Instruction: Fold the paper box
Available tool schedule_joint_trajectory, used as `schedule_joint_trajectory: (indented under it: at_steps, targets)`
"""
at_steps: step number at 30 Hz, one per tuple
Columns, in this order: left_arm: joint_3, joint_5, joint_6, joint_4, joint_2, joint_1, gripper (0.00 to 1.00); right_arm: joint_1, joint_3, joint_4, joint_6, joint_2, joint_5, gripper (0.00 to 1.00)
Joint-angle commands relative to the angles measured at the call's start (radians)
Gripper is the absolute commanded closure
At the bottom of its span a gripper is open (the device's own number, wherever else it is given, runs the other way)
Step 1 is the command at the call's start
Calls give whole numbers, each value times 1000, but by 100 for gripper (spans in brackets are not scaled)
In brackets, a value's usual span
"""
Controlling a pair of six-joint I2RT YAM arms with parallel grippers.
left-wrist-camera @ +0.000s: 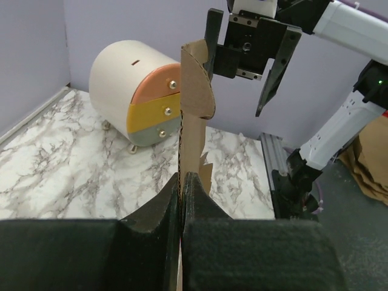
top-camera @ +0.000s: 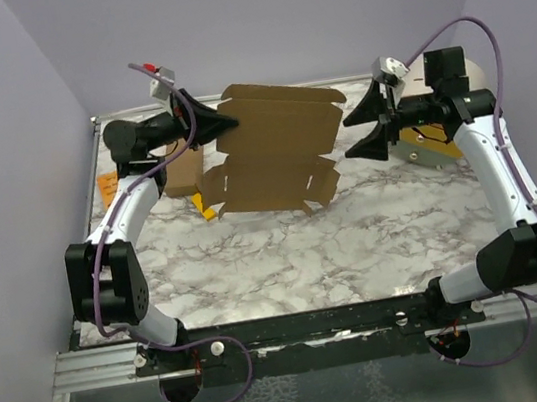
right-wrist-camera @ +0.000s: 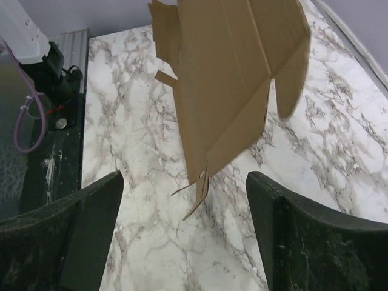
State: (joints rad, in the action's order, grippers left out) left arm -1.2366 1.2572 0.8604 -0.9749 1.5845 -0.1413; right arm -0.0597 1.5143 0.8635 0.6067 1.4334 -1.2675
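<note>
The paper box is a flat, notched brown cardboard sheet, held tilted above the marble table. My left gripper is shut on the sheet's far left edge. In the left wrist view the sheet stands edge-on between my shut fingers. My right gripper is open and empty just right of the sheet, not touching it. In the right wrist view the sheet hangs ahead of my right gripper, whose jaws stand wide apart. The open right gripper also shows in the left wrist view.
A white cylinder with an orange, yellow and grey face stands at the back right, also in the left wrist view. A narrower ready-made brown box and a small orange booklet lie under the left arm. Purple walls enclose the table.
</note>
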Motion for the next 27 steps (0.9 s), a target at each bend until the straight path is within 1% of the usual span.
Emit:
schedule_joint_trajectory:
  at_steps: [1, 4, 6, 8, 10, 12, 13, 17, 20, 23, 27]
  targets:
    - [108, -48, 325, -433, -92, 42, 100, 101, -62, -82, -60, -83, -142, 16]
    - [156, -62, 301, -425, -139, 51, 100, 164, -170, -249, -171, -131, -159, 16]
    - [169, -68, 280, -406, -166, 51, 100, 168, -263, -381, -221, -165, -106, 16]
    - [177, -74, 272, -402, -188, 51, 100, 169, -373, -563, -313, -197, -67, 18]
    - [183, -85, 271, -402, -203, 52, 100, 167, -473, -738, -412, -202, -86, 24]
    - [189, -97, 270, -405, -213, 51, 100, 166, -542, -891, -550, -196, -128, 32]
    - [194, -104, 271, -407, -218, 51, 100, 159, -565, -950, -588, -194, -154, 33]
    - [209, -123, 296, -435, -218, 49, 100, 105, -587, -1014, -614, -202, -181, 35]
    - [212, -126, 332, -476, -211, 48, 100, 85, -598, -1108, -689, -194, -183, 38]
    - [210, -127, 357, -506, -202, 46, 100, 80, -607, -1199, -756, -190, -193, 44]
    - [212, -133, 365, -519, -194, 45, 100, 68, -615, -1245, -794, -190, -209, 53]
